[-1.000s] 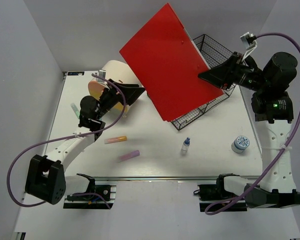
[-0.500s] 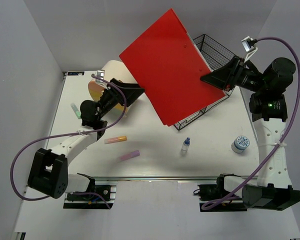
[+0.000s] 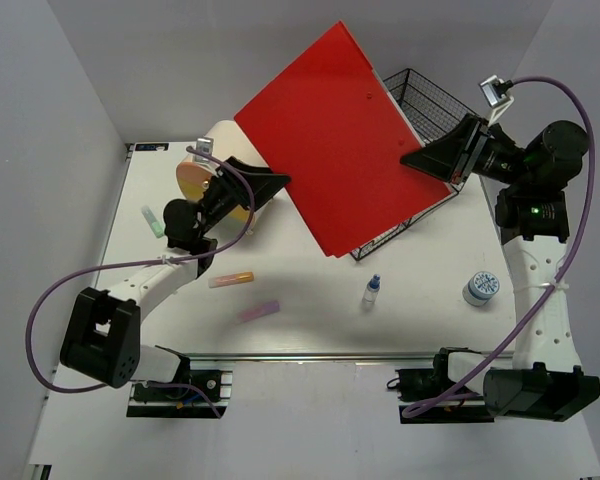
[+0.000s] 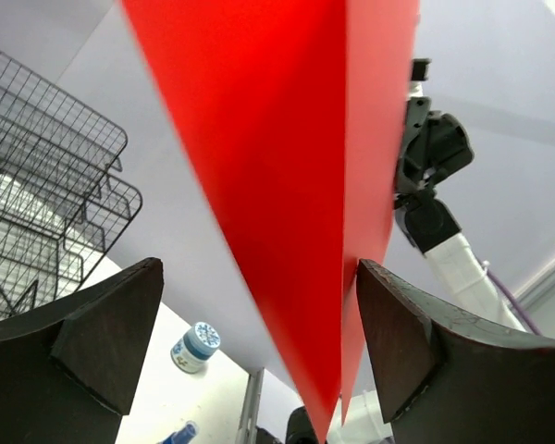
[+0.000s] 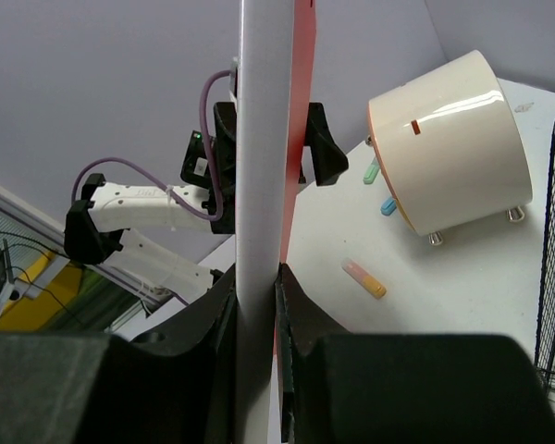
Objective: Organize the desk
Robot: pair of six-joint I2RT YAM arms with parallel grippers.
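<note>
The white desk [image 3: 430,262] carries loose items. My right gripper [image 3: 414,158] is shut on the right edge of a large red folder [image 3: 338,140] and holds it tilted in the air over the wire basket [image 3: 432,100]. In the right wrist view the folder [image 5: 302,111] is edge-on between my closed fingers [image 5: 257,277]. My left gripper [image 3: 278,182] is open at the folder's left edge. In the left wrist view the folder's lower corner [image 4: 287,185] hangs between the spread jaws [image 4: 259,314], touching neither.
A cream round container [image 3: 225,140] with an orange end face sits at the back left. A green tube [image 3: 152,221], a pink-yellow tube [image 3: 230,280], a purple tube [image 3: 257,311], a small dropper bottle [image 3: 371,290] and a blue-lidded jar [image 3: 481,288] lie on the desk.
The red folder has shifted slightly down with the right gripper. The left arm has reached a little further toward the folder's left edge, jaws still open.
</note>
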